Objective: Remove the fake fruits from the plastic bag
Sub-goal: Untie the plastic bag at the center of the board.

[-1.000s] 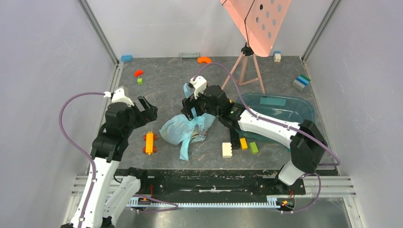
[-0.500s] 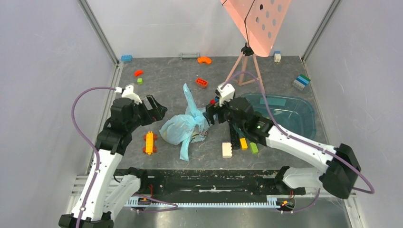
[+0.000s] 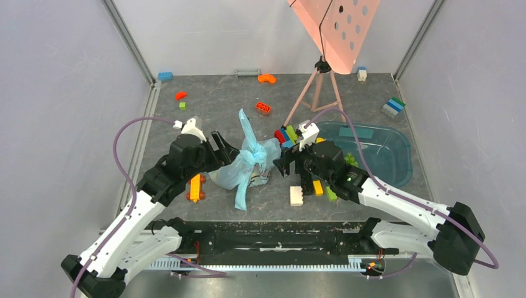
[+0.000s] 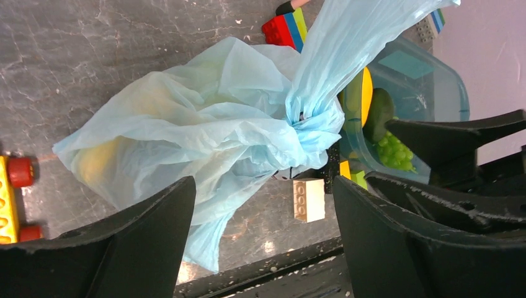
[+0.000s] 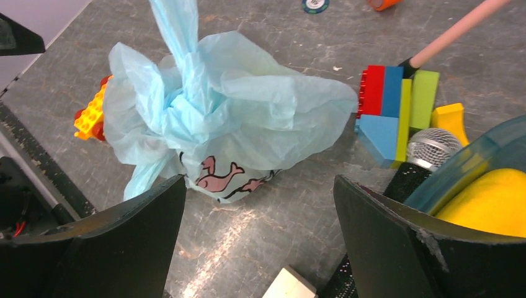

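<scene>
Concealing the fake fruits (image 4: 99,164), seen only as a yellow tint, the knotted plastic bag (image 3: 239,167) lies mid-table. Left gripper (image 3: 224,149) at 9 o'clock and right gripper (image 3: 280,166) at 3 o'clock, both spread. Print (image 5: 217,177): pink whale shapes.

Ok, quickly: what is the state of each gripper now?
Left gripper: open, holding nothing.
Right gripper: open, holding nothing.

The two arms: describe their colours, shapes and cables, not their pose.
Both the left arm and the right arm have smooth white links joined by chunky black joints. A purple cable loops along each. The fingers are matte black, broad and tapering to points.
</scene>
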Robot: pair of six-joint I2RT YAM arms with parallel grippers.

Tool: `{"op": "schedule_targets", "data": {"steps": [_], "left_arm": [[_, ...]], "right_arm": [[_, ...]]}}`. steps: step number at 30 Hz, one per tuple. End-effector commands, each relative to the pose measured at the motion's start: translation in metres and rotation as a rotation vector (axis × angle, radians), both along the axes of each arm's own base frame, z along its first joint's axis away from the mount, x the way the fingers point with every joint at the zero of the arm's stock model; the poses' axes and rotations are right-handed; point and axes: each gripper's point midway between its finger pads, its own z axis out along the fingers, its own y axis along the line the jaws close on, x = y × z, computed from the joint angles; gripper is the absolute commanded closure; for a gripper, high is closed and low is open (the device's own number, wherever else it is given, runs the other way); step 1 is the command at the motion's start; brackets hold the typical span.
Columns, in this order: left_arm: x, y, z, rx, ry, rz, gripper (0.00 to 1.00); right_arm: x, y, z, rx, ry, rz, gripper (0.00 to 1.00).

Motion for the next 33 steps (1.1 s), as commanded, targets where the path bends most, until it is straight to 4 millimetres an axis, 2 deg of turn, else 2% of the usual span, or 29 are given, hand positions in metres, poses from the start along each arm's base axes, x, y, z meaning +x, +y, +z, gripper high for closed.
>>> {"op": "schedule_targets", "data": {"steps": [1, 4, 9, 15, 22, 28, 33], "left_arm": [[0.003, -0.006, 0.010, -0.112, 0.009, 0.115, 0.13], [0.004, -0.012, 0.003, -0.132, 0.040, 0.139, 0.13], [0.009, -0.026, -0.006, -0.187, 0.074, 0.150, 0.13], [0.014, -0.029, -0.015, -0.174, 0.085, 0.176, 0.13], [0.020, -0.035, -0.020, -0.166, 0.092, 0.180, 0.13], [0.024, -0.039, -0.030, -0.154, 0.101, 0.193, 0.14], [0.028, -0.040, -0.036, -0.138, 0.106, 0.208, 0.14]], "right_arm": [[-0.007, 0.022, 0.015, 0.101, -0.028, 0.105, 0.09], [-0.016, 0.034, 0.012, 0.134, -0.037, 0.183, 0.11], [-0.017, 0.040, 0.004, 0.141, -0.037, 0.216, 0.13], [-0.021, 0.053, -0.004, 0.177, -0.005, 0.262, 0.13], [-0.017, 0.064, -0.011, 0.204, 0.030, 0.265, 0.19], [-0.009, 0.071, -0.020, 0.199, 0.047, 0.255, 0.29], [-0.005, 0.076, -0.022, 0.210, 0.048, 0.261, 0.48]]}}
